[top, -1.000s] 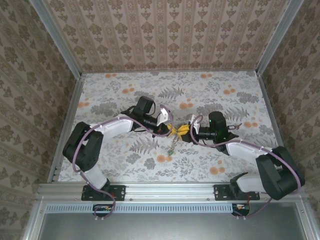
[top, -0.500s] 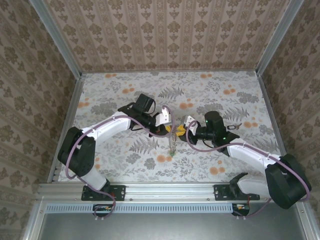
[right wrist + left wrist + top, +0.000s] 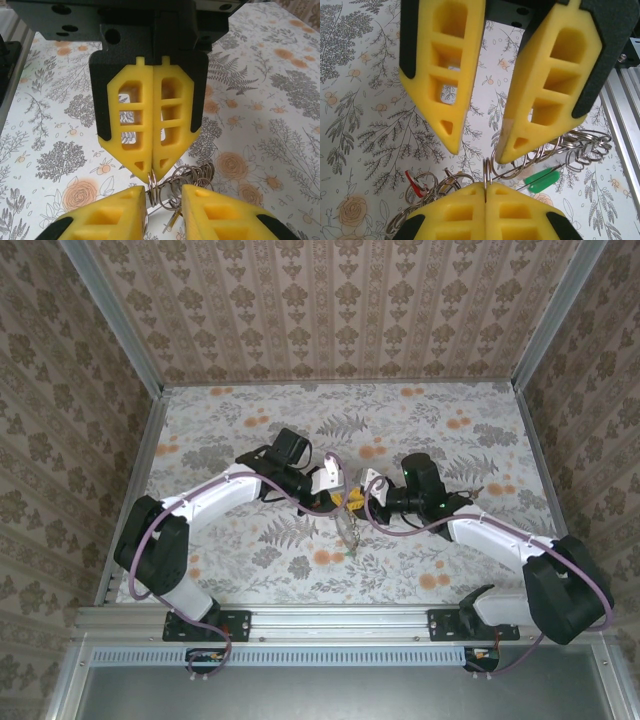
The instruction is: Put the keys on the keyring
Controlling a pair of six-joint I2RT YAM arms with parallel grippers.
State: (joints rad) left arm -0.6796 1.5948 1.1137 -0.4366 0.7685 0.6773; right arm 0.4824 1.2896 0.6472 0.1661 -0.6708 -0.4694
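The counter [image 3: 220,430] is covered in a pale floral print of grey ferns, leafy sprigs and scattered orange blooms. An aluminium rail [image 3: 340,620] runs along its near edge. Over the print near the middle hangs a tangle of small split rings [image 3: 580,145] with a green-headed key [image 3: 542,179] and a red-headed key [image 3: 414,181]. They hang clear of the surface. A small dark thing [image 3: 480,490], too small to name, lies towards the right.
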